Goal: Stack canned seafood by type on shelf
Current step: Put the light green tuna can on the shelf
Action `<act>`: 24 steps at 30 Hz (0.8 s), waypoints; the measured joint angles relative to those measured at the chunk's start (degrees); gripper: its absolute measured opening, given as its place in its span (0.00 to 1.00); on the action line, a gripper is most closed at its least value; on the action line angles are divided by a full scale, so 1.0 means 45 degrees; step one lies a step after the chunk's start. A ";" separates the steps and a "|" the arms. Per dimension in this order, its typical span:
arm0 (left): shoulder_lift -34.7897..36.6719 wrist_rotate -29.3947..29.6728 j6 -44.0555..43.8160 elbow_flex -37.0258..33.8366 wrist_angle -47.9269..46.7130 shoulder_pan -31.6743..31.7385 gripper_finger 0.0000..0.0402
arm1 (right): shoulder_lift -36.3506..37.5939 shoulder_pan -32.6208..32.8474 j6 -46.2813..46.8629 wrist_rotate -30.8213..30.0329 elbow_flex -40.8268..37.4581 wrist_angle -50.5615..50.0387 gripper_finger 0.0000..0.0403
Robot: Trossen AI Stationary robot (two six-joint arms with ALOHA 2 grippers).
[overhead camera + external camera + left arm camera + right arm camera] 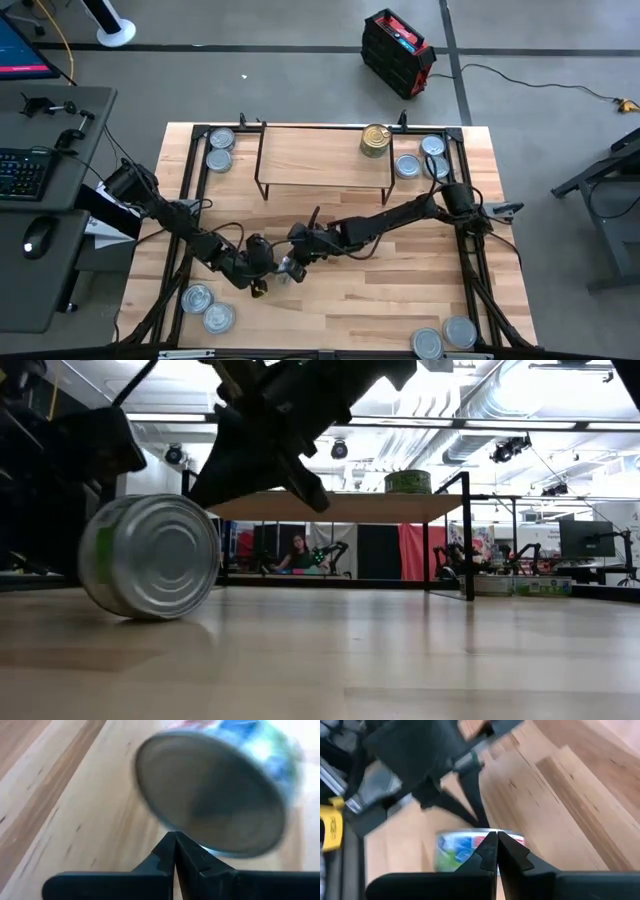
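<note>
Roughly: nine silver tins (221,138), one gold tin (375,140) on shelf (320,155).

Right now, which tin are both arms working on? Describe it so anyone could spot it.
On the wooden table, look in front of the shelf, where the left pincer and right pincer meet. The tin there is tipped on its edge; the other tins lie flat.
</note>
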State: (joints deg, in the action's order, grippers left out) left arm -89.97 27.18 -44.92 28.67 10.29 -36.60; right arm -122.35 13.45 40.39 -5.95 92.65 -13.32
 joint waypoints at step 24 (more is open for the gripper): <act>0.0767 -0.0704 -0.5310 0.0019 -0.2175 -0.1906 0.00 | 0.0400 -0.0734 -0.7778 0.3272 0.2801 -0.4371 0.37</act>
State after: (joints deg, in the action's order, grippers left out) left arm -86.52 24.01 -68.82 28.75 0.51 -45.18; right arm -120.55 10.15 5.39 8.78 105.25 -32.99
